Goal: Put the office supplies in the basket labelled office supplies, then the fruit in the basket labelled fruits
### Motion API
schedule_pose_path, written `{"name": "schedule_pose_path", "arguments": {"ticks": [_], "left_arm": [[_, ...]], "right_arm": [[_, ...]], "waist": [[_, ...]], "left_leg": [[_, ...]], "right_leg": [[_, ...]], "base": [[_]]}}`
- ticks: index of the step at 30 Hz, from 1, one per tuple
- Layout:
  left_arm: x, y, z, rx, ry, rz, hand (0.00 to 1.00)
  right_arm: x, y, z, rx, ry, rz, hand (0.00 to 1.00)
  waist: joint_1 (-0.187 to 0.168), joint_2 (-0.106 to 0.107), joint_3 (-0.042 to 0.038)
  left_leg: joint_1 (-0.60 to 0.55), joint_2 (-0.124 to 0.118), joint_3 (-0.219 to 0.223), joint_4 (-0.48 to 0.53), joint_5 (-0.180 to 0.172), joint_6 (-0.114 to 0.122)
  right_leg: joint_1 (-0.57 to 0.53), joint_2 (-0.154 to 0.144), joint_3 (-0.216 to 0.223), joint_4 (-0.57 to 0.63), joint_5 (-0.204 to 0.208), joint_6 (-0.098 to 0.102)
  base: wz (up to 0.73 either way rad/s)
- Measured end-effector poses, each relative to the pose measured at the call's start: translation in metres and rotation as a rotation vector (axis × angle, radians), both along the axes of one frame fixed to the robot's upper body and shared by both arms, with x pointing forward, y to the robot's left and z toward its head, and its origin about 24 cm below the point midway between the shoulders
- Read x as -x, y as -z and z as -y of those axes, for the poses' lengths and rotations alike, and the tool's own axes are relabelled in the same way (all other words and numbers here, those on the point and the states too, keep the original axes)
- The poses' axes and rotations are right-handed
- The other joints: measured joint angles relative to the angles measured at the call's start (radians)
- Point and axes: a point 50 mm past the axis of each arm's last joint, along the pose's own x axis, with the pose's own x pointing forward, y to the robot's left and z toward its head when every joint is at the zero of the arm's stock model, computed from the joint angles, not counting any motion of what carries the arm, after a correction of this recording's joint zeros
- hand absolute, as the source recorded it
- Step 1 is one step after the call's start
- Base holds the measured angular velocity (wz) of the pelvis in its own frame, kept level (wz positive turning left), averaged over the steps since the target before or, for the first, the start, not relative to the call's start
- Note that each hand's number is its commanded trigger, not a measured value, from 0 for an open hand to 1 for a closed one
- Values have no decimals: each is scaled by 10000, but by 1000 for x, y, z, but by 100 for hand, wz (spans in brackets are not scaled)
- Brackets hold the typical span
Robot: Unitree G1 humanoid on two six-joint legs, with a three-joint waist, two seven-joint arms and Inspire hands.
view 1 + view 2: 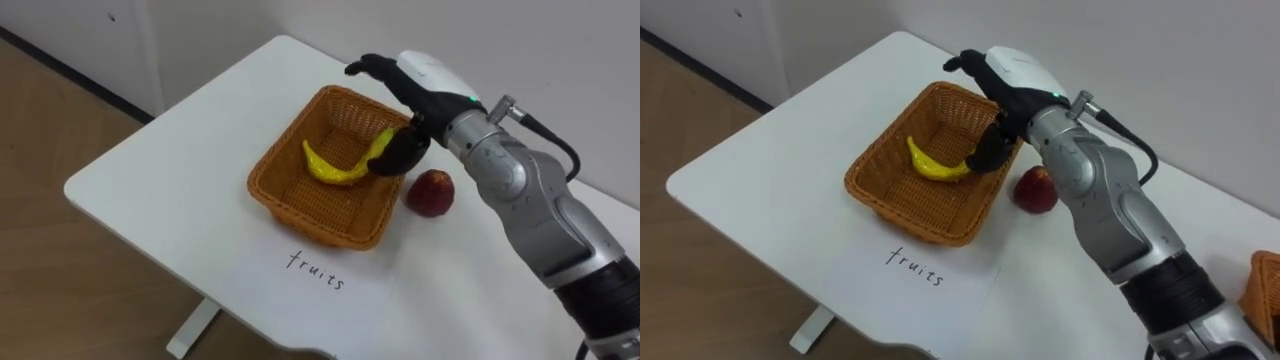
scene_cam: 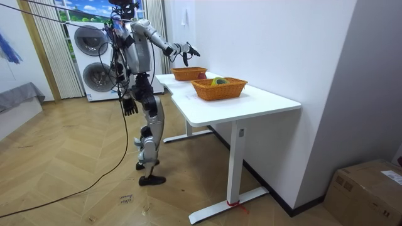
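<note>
A yellow banana (image 1: 335,165) lies inside the woven fruit basket (image 1: 275,190), which stands on the white table (image 1: 150,170). My right hand (image 1: 410,85) hovers over the basket's right rim, open, fingers stretched out, thumb hanging down at the banana's right end. A red apple (image 1: 430,192) sits on the table just right of the basket, below my forearm. In the room view I stand at the table's far end with the right hand (image 2: 185,50) reaching over the far basket (image 2: 188,73); my left hand (image 2: 130,105) hangs open at my side.
A paper sheet (image 1: 315,270) with handwriting lies in front of the basket. A second woven basket (image 2: 218,88) holding something yellow-green stands further along the table, its corner at my right (image 1: 1268,280). Two stacked washing machines (image 2: 94,53) stand behind me. A cardboard box (image 2: 367,191) sits on the floor.
</note>
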Motion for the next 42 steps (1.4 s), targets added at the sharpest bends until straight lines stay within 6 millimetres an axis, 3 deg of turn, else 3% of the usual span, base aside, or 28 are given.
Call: {"name": "schedule_pose_path", "arguments": {"ticks": [8,16,20,21,26,29,34,40,42], "left_arm": [[1,0,-1,-88,-6,-59,0],[9,2,1,-25,100,-481,0],[10,5,8,193,106,-504,0],[11,5,9,205,104,-515,0],[11,4,8,165,163,-453,0],[11,4,9,162,169,-433,0],[15,6,14,260,142,-514,0],[13,8,21,371,257,-441,0],[12,7,23,415,262,-332,0]], "right_arm": [[0,0,0,-48,1,-7,0],[-3,-9,11,-1182,406,94,0],[-4,-15,24,-2284,909,538,0],[-3,-13,27,-2561,1043,573,0],[1,6,38,-3701,1723,164,0],[4,13,47,-4411,2332,122,0],[3,19,66,-5047,3631,566,0],[3,27,79,-5613,4804,908,0],[3,26,86,-6424,5222,1140,0]], "waist": [[-43,-121,-85],[-295,-60,-42],[-382,168,96],[-406,223,93],[-664,400,17],[-830,526,5],[-1077,648,-97],[-1168,799,-69],[-1304,908,-114]], "left_leg": [[10,-1,18,-18,15,-1],[19,-12,-36,-5,15,0],[109,-3,112,-29,15,1],[110,7,187,-40,16,2],[71,18,364,-45,16,2],[25,9,365,-16,16,2],[-83,2,363,20,17,0],[-195,-4,329,135,16,-4],[-253,3,275,158,21,-1]], "right_leg": [[10,0,25,1,0,0],[54,2,22,-26,0,0],[67,-4,167,-20,1,0],[34,3,287,-13,0,0],[-65,34,541,-28,1,0],[-105,38,565,-26,1,-1],[-209,37,515,-13,3,-2],[-233,36,414,-15,4,-3],[-238,3,262,-17,3,-3]], "base": [[0],[2],[-10],[-13],[-11],[-4],[0],[4],[14]]}}
